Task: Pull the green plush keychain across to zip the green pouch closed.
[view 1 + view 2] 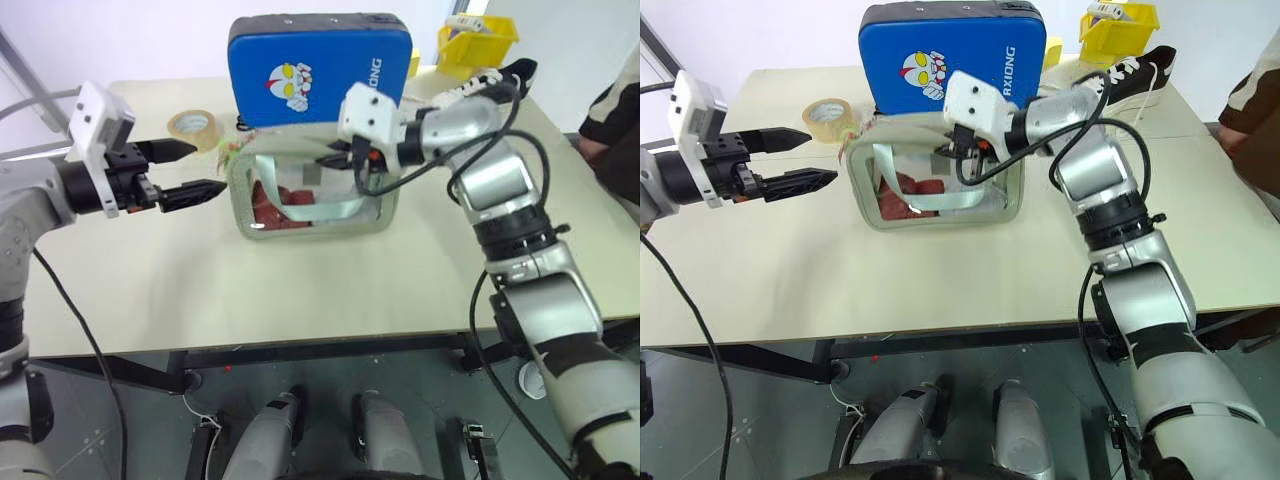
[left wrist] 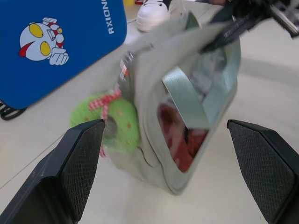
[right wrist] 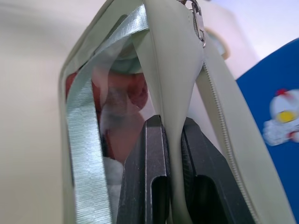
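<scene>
From the head I see the green pouch (image 1: 310,195) on the table (image 1: 300,290), red things inside. The blue case (image 1: 320,65) stands behind it. My left gripper (image 1: 195,170) is wide open beside the green plush keychain (image 2: 114,123). In the right wrist view, my right gripper (image 3: 173,140) pinches the pouch's top edge.

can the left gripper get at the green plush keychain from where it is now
Probably yes. The left gripper is open and points at the pouch's near end, where the green plush keychain hangs between its fingers in the wrist view, with nothing in the gap. The right gripper pinches the green pouch at its top edge, well clear.
</scene>
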Motion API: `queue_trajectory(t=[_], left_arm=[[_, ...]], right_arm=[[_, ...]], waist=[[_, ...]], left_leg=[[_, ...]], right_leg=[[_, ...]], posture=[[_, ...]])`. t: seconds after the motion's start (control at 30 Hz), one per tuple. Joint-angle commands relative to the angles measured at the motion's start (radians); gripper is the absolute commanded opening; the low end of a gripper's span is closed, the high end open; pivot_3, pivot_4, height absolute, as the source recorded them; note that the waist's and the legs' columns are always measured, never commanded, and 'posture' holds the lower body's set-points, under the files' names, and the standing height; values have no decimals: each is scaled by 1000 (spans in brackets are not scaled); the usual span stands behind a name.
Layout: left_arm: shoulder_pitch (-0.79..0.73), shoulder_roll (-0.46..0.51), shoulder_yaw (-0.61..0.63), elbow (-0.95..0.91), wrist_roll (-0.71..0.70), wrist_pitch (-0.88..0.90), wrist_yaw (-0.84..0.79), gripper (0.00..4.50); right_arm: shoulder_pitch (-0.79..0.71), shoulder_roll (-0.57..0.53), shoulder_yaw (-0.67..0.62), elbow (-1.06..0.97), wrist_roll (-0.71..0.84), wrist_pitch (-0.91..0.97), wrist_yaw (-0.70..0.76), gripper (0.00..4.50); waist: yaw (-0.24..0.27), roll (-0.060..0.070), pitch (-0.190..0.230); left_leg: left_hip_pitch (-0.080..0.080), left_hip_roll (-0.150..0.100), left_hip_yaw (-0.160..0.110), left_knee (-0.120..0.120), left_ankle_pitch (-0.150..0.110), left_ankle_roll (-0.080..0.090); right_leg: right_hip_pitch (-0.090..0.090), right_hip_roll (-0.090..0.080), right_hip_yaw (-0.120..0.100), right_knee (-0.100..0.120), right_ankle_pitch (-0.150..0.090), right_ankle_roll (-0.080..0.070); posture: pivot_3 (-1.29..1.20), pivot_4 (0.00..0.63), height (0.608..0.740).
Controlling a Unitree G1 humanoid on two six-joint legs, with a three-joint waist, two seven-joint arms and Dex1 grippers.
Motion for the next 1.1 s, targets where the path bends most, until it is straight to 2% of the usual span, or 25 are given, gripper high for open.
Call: queue_trajectory(t=[0.03,0.2,0.27,0.3,0.4,0.6,0.67,0.77,0.9,1.0,1.1], left_arm=[[-27,1,12,-9,-1,-22,1,4500],[-41,0,3,5,5,-27,-4,4500],[-46,1,-4,14,8,-33,-10,4500],[-49,1,-10,22,12,-39,-15,4500],[-58,9,-19,60,31,-61,-27,4500],[-59,22,-14,218,113,-150,-25,4500],[-73,-3,-24,290,150,-193,4,4500],[-99,-43,-46,351,184,-236,20,4500],[-125,-90,-78,387,223,-274,11,4500],[-151,-119,-101,426,253,-304,9,4500],[-163,-133,-124,455,281,-334,0,4500]], right_arm=[[41,5,-7,-165,24,109,-32,26],[97,8,4,-276,38,239,-54,26],[79,21,-33,-306,81,317,-70,812],[59,17,-59,-316,102,353,-77,1042],[39,-66,-100,-357,132,372,-52,2525],[61,-231,-141,-454,199,403,4,2525],[103,-284,-147,-491,225,415,26,2525],[166,-309,-130,-507,235,395,20,2525],[199,-287,-98,-440,200,318,-25,2525],[213,-269,-78,-389,181,262,-46,1721],[219,-265,-67,-376,176,234,-47,132]], waist=[[1,0,0],[1,0,0],[0,0,0],[1,0,0],[3,0,0],[5,-1,0],[3,-1,0],[3,-1,-1],[2,-1,-1],[2,-2,-1],[1,-1,-1]], left_leg=[[0,0,0,0,0,0],[0,0,1,0,0,0],[0,0,1,0,0,0],[0,0,1,0,0,0],[0,0,2,1,0,0],[0,0,3,0,0,1],[0,0,5,0,-1,1],[0,0,6,1,-1,2],[-1,0,9,1,-2,3],[-1,0,10,1,-2,3],[0,0,10,1,-2,4]], right_leg=[[0,0,0,0,0,0],[0,-1,0,0,0,0],[0,-1,0,0,0,-1],[0,-1,0,0,0,-1],[0,-1,0,0,0,-1],[1,-3,0,-2,0,-1],[0,-4,0,-2,0,-1],[1,-4,1,-4,0,-1],[1,-5,2,-5,0,-1],[1,-5,3,-5,1,0],[1,-4,3,-5,1,0]], posture=[[0,150,740],[0,150,740],[0,150,740],[0,150,740],[0,150,740],[0,150,740],[0,150,740],[0,150,740],[0,150,740],[0,150,740],[0,150,740]])
